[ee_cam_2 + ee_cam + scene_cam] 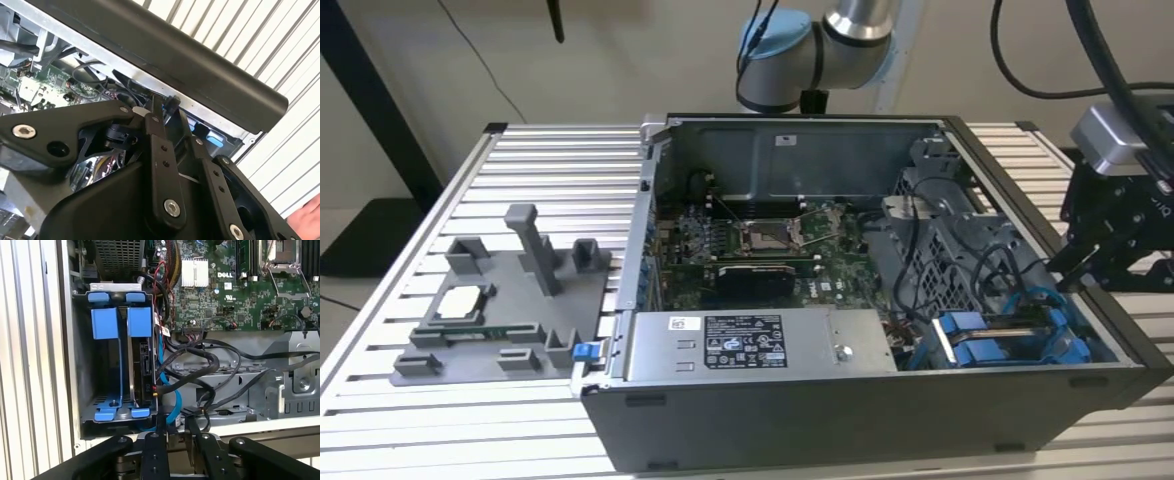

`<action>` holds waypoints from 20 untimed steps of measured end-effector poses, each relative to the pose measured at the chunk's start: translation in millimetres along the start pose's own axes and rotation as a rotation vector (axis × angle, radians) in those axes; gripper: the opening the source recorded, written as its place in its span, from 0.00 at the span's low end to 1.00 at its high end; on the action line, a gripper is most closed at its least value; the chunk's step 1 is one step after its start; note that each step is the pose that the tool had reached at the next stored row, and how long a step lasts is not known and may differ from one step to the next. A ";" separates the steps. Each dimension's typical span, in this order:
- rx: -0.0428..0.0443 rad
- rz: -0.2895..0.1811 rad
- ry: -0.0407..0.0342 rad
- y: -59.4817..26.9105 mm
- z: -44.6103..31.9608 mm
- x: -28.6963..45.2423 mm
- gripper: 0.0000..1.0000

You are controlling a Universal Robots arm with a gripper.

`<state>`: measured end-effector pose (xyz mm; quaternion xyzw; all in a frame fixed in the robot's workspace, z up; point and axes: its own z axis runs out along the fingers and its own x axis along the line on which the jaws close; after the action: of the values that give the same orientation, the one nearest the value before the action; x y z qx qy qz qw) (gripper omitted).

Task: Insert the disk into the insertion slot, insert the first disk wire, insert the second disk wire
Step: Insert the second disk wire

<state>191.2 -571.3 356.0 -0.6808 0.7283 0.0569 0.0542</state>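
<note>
My pincer (175,434) is clenched on the plug end of the blue wire (177,407), just over the rim of the computer case (854,420). The disk (144,365) stands edgewise inside the insertion slot (84,370), between its blue rails, beside the motherboard (240,290). The case rests on the slatted table (534,150).

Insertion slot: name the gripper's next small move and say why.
Probably a short advance of the gripper toward the disk's exposed edge. The disk already stands inside the insertion slot between blue rails, a blue wire runs beside it, and the gripper hangs at the case rim, just outside.
</note>
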 end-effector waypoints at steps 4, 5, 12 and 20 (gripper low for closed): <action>0.0001 0.000 -0.0020 0.0 0.5 0.0 0.00; 0.0001 0.000 -0.0023 0.0 0.6 0.0 0.00; 0.0003 0.002 -0.0038 0.1 -3.5 -0.4 0.00; 0.0014 0.011 -0.0075 8.5 -12.0 -1.2 0.00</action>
<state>182.7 -571.4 368.1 -0.6766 0.7318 0.0592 0.0571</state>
